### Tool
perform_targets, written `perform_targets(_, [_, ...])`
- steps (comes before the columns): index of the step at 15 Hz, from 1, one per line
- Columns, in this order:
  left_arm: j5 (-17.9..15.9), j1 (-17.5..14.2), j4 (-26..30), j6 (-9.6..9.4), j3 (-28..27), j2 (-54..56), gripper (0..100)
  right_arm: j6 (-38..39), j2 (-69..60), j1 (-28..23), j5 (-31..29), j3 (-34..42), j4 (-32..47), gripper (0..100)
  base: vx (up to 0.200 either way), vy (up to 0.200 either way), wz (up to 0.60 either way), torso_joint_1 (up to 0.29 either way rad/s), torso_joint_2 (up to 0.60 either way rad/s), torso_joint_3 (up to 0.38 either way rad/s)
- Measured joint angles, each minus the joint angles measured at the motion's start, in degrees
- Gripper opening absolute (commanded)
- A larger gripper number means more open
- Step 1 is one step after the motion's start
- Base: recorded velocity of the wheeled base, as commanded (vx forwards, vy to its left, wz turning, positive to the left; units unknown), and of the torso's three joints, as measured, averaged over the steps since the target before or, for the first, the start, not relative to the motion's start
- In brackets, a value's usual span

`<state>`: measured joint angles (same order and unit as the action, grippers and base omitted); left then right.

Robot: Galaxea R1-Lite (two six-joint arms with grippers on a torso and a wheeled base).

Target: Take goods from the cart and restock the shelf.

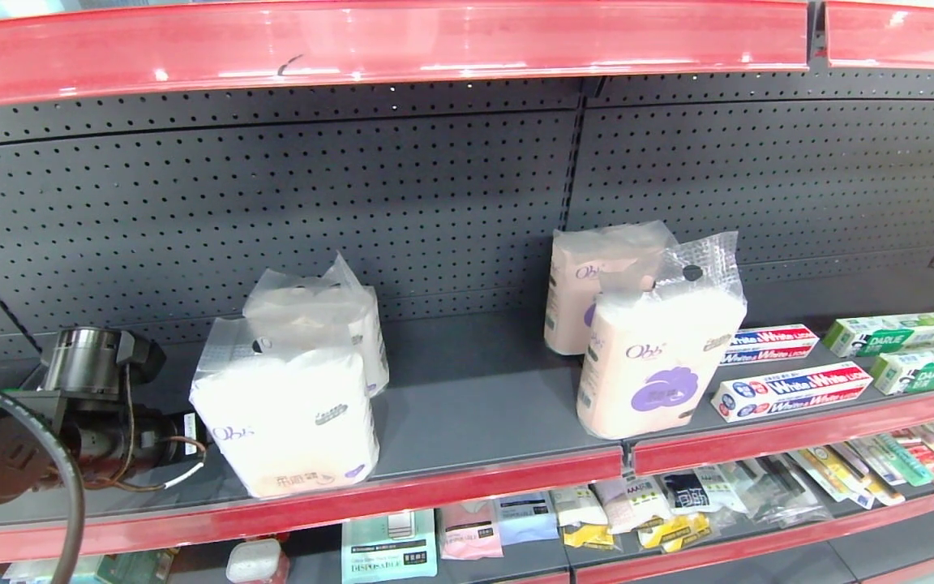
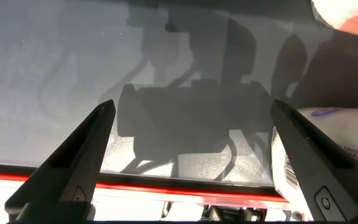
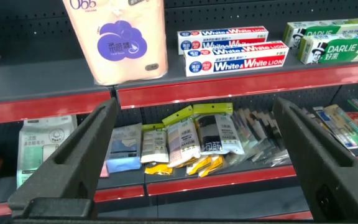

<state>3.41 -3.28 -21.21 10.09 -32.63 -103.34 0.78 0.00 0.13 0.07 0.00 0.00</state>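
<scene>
Two white tissue packs stand one behind the other on the left of the grey shelf. Two pink tissue packs stand to the right, at the middle. My left arm rests over the shelf's left end, beside the front white pack. My left gripper is open above the bare shelf board, holding nothing, with a white pack just past one finger. My right gripper is open and empty, back from the shelf front and facing the small packets on the lower shelf.
Toothpaste boxes and green boxes lie at the shelf's right. Red price rails edge each level. The lower shelf holds small packets. Bare board lies between the two tissue groups.
</scene>
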Motion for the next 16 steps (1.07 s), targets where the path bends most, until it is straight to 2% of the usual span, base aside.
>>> perform_targets(5, [-0.1,-0.5,-0.3,-0.62,0.0,0.6,100,0.0,0.0,0.0,0.0,0.0,0.0,100,0.000,0.000,0.00,0.000,0.00,0.000])
perform_targets(6, [-0.2,-1.2,-0.2,-2.00,0.1,1.5,100,0.0,0.0,0.0,0.0,0.0,0.0,100,0.000,0.000,0.00,0.000,0.00,0.000])
perform_targets(10, [-3.2,-5.6,0.4,-12.36,2.3,10.1,100,0.0,0.0,0.0,0.0,0.0,0.0,100,0.000,0.000,0.00,0.000,0.00,0.000])
perform_targets(11, [-4.0,-6.5,0.4,-14.10,3.3,13.3,100,0.0,0.0,0.0,0.0,0.0,0.0,100,0.000,0.000,0.00,0.000,0.00,0.000])
perform_targets(14, [-7.0,-7.3,1.5,-15.21,6.5,26.1,100,0.0,0.0,0.0,0.0,0.0,0.0,100,0.000,0.000,0.00,0.000,0.00,0.000])
perform_targets(16, [-9.0,-6.2,5.3,-15.56,8.6,40.2,100,0.0,0.0,0.0,0.0,0.0,0.0,100,0.000,0.000,0.00,0.000,0.00,0.000])
